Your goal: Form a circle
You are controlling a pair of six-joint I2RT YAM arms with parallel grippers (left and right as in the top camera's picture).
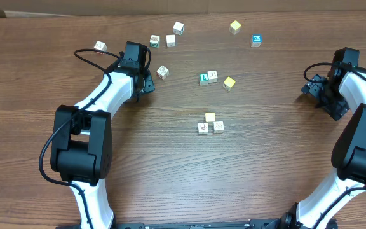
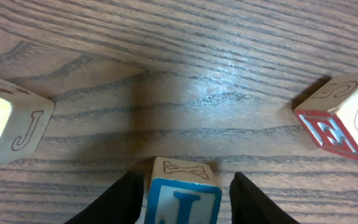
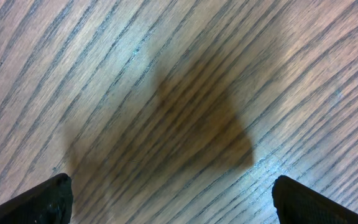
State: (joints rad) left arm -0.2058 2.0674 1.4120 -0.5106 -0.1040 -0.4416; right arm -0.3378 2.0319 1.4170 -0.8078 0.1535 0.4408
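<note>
Setting: robotics lab, test bench. Shown by: a bare wood-grain table (image 1: 170, 184), at whose near edge a left robot arm (image 1: 103, 95) and a right robot arm (image 1: 361, 81), white with black joints, are mounted. Toy letter blocks (image 1: 178, 27) are scattered across it.

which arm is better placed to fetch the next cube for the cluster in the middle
Left. The left gripper straddles a blue-lettered cube, ready to grip. The right gripper hangs wide open over bare table, off to the side of every cube.
</note>
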